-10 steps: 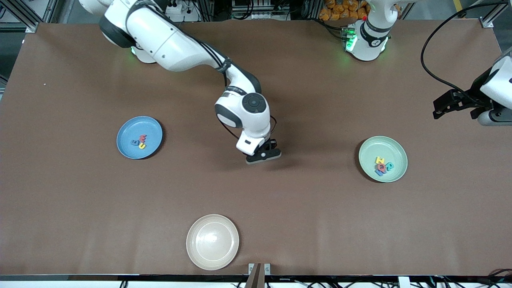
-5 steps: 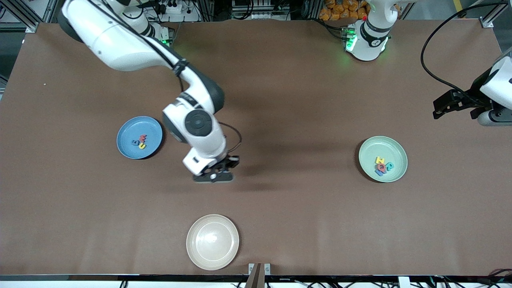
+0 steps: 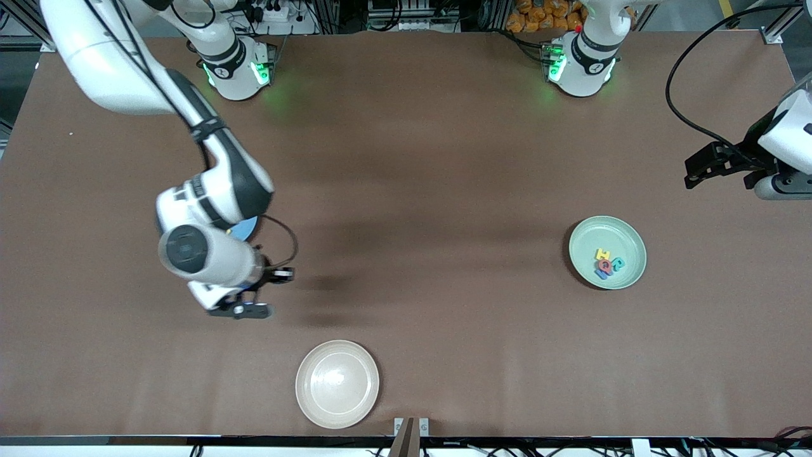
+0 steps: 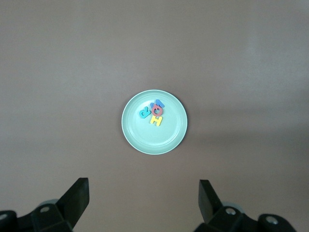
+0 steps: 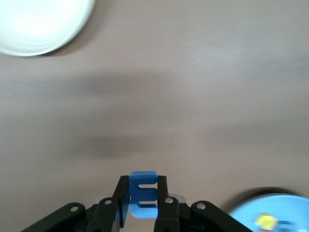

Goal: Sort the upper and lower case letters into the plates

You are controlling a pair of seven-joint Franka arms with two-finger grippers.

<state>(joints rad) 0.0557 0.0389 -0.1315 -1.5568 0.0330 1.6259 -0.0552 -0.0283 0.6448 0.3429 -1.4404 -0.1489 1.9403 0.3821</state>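
Note:
My right gripper [image 3: 244,310] hangs over bare table between the sky blue plate and the cream plate. It is shut on a blue letter E [image 5: 144,193], which stands upright between its fingers [image 5: 121,200]. The right arm hides most of the blue plate [image 3: 244,228]. In the right wrist view a part of that plate [image 5: 285,208] shows with a yellow letter [image 5: 264,221] in it. The mint green plate [image 3: 587,241] holds several letters [image 3: 607,262], yellow, red, teal and blue. My left gripper [image 3: 701,168] waits open over the left arm's end of the table, looking down on the mint plate [image 4: 169,135].
A cream-beige plate [image 3: 337,383] with nothing in it sits close to the table's edge nearest the front camera, and a part of it [image 5: 38,24] shows in the right wrist view. The two arm bases [image 3: 236,73] [image 3: 580,63] stand at the table's back edge.
The right arm has swung from over the middle of the table toward its own end, carrying the blue E, and now covers most of the blue plate. The left arm has not moved.

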